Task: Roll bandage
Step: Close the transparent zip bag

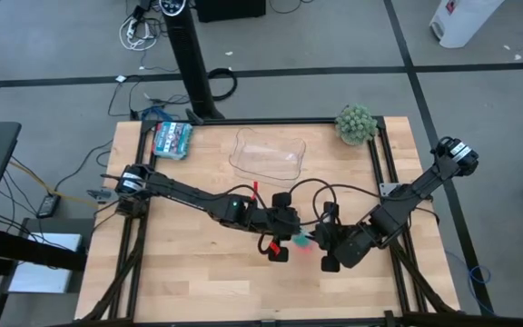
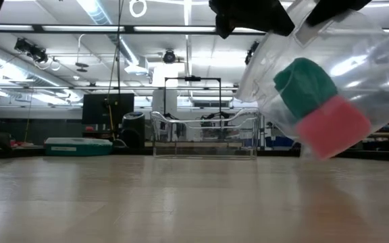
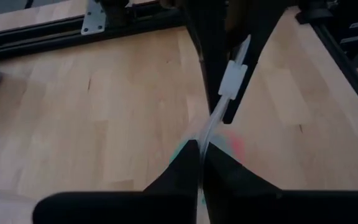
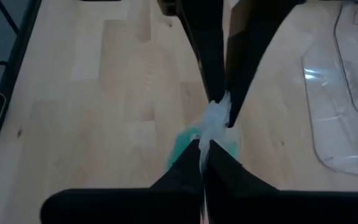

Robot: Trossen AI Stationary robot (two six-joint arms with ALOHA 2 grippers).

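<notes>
1. You have the left gripper (image 1: pixel 291 238) pinched shut on the edge of a clear plastic bag (image 2: pixel 329 81), near the middle of the table (image 1: pixel 198 282)
2. Your right gripper (image 1: pixel 327 243) faces it, fingers closed on the same bag edge, both held above the board
3. The bandage (image 2: pixel 306 84) is already a compact teal roll, hanging inside the bag beside a pink block (image 2: pixel 333 127)
4. Outward: a clear tray (image 1: pixel 269 154) and a teal packet (image 1: pixel 172 138) lie well apart at the far side
5. Judgement: rolling looks done; bagging is in hand. Your next move calls for closing or lowering the bag without the roll slipping out
</notes>
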